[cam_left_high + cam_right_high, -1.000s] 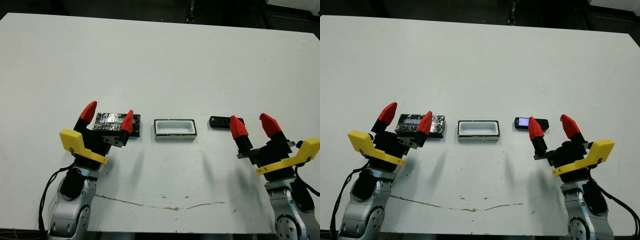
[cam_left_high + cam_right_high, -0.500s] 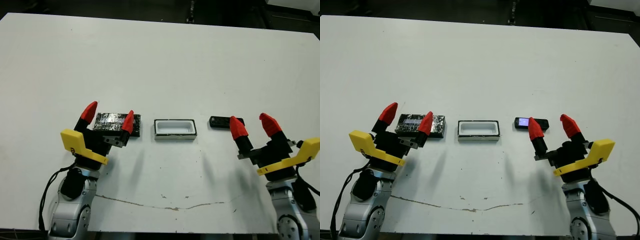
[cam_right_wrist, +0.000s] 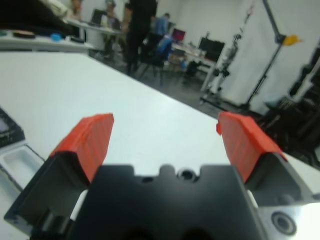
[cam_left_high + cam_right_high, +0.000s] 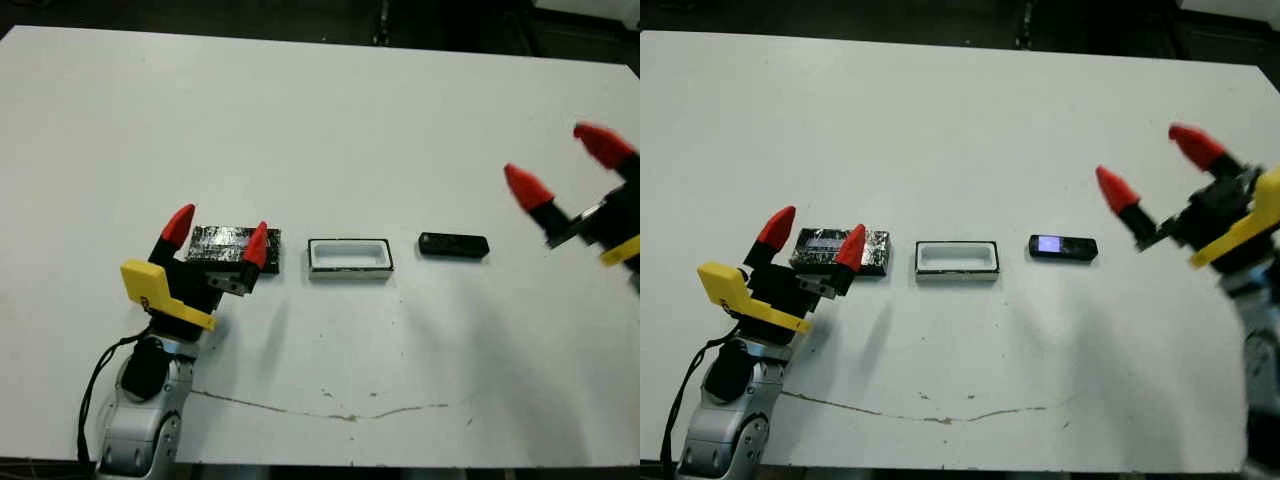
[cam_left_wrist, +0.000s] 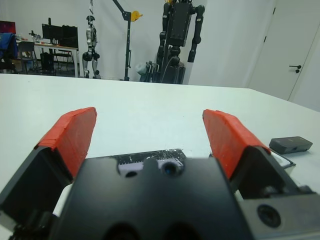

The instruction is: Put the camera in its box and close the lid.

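Observation:
The camera [image 4: 453,245], a small black bar, lies flat on the table just right of the box [image 4: 350,257], a shallow white tray with a dark rim. The lid [image 4: 225,240], black with a crinkly silvery top, rests left of the box. My left gripper [image 4: 218,232] stands open right at the lid's near edge, with nothing held. My right gripper [image 4: 563,165] is open and raised above the table, well to the right of the camera and empty. In the left wrist view the lid [image 5: 150,156] sits between the fingers, with the camera [image 5: 291,144] off to the side.
The white table [image 4: 320,120] has a thin crack line [image 4: 330,410] near its front edge. In the right wrist view the box [image 3: 17,162] shows off to one side, with people and desks beyond the table.
My right gripper has left its place above the table beside the camera and swung up and to the right. The left gripper, lid, box and camera have not moved.

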### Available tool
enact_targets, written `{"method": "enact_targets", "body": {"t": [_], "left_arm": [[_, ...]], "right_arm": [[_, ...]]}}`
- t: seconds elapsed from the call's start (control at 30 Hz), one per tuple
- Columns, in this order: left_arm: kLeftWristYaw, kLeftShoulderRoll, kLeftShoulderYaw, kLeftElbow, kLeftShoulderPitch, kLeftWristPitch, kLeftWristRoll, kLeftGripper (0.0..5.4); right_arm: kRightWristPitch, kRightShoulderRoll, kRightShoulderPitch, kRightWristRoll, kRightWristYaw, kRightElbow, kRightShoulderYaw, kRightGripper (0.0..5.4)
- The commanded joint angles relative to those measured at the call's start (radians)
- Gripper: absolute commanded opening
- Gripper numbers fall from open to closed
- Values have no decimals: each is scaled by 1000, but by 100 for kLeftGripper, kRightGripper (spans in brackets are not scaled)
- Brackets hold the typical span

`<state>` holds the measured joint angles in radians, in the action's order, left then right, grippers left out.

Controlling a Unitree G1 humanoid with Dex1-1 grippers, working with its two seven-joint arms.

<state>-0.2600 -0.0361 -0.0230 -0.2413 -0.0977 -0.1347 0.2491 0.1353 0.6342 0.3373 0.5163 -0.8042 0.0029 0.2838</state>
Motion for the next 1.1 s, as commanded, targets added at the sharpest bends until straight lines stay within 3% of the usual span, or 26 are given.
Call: {"method": "enact_targets", "body": {"t": [0.03, 0.2, 0.4, 0.53, 0.8, 1.1], "left_arm": [[1, -1, 0, 2, -13, 2, -1, 540], [-2, -2, 1, 2, -14, 5, 3, 540], [-7, -3, 2, 3, -15, 4, 9, 540], [-3, -3, 2, 2, -13, 2, 4, 540], [2, -2, -2, -1, -10, 7, -3, 540], [2, -2, -2, 3, -7, -1, -9, 540]], "right_arm": [[16, 81, 129, -21, -162, 157, -58, 538], [15, 140, 290, -108, -344, 300, -175, 538], [-137, 129, 447, -229, -557, 507, -298, 538], [-107, 121, 552, -319, -675, 626, -403, 538], [-244, 62, 649, -466, -713, 791, -503, 538], [-305, -20, 694, -552, -710, 948, -541, 538]]}}
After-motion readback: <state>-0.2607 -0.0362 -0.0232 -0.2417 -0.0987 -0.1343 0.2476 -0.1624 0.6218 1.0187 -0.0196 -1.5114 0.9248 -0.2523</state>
